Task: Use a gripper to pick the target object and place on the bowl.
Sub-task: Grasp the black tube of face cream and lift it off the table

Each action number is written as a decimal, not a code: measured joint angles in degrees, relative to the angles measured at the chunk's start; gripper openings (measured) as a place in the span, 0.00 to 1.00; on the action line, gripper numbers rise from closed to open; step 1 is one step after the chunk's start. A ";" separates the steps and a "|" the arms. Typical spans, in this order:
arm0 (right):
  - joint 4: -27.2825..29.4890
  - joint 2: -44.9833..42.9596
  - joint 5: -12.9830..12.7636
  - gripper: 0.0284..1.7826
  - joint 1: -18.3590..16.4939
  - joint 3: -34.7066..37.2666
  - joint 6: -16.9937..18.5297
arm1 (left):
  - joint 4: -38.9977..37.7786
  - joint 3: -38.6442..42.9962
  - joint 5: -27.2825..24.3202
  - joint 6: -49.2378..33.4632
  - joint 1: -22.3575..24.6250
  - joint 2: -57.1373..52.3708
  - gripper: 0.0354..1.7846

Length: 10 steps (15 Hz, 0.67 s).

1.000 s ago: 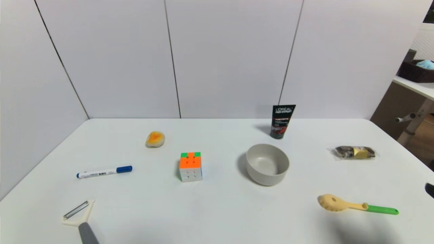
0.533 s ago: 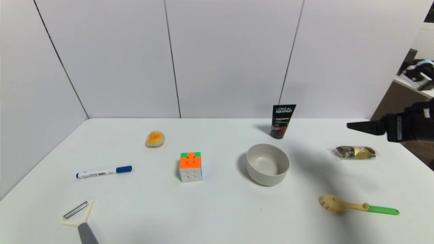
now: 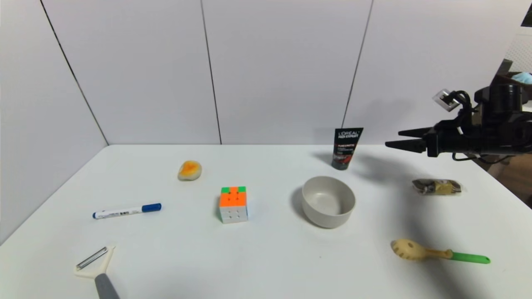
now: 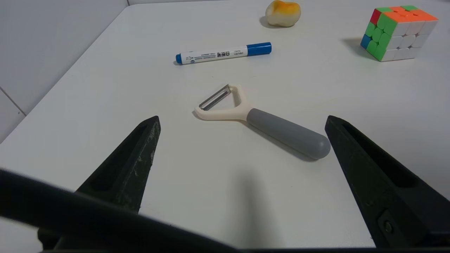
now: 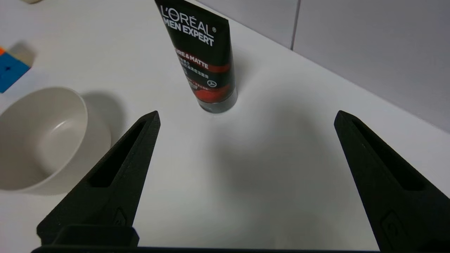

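The black L'OREAL MEN EXPERT tube [image 3: 347, 148] stands upright on its dark cap at the back of the white table, just behind the beige-grey bowl [image 3: 328, 201]. My right gripper [image 3: 395, 139] is open and empty, held above the table to the right of the tube, fingers pointing left toward it. In the right wrist view the tube [image 5: 202, 56] stands ahead of the open gripper [image 5: 246, 117], with the bowl [image 5: 42, 140] off to one side. My left gripper [image 4: 242, 119] is open and empty low over the table's front left, out of the head view.
A puzzle cube [image 3: 233, 204], an orange-topped stone [image 3: 190, 170], a blue-capped marker [image 3: 126, 211] and a peeler [image 3: 97, 268] lie on the left. A wrapped snack [image 3: 436, 186] and a yellow spoon with a green handle [image 3: 436, 252] lie on the right.
My right arm has come into view from the right and moved left and down, toward the tube. The tube, the bowl and the other objects have not moved.
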 joint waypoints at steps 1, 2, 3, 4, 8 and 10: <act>-0.46 2.04 4.10 0.96 -1.04 -1.38 -2.43 | 0.00 0.00 0.00 0.00 0.00 0.00 0.94; -1.18 3.85 7.24 0.96 -1.67 -2.65 -4.60 | 0.00 0.00 -0.02 0.02 0.00 0.00 0.94; -3.01 5.32 9.31 0.96 -1.95 -3.50 -5.29 | 0.00 0.00 -0.02 0.02 0.00 0.00 0.94; -5.21 6.39 11.19 0.96 -2.04 -3.94 -5.42 | 0.00 0.00 -0.02 0.00 0.00 0.00 0.94; -9.76 9.51 16.70 0.96 -1.67 -4.46 -5.62 | 0.00 0.00 -0.02 0.00 0.00 0.00 0.94; -10.97 11.24 17.01 0.96 -0.74 -5.56 -5.64 | 0.00 0.00 0.00 0.00 0.00 0.00 0.94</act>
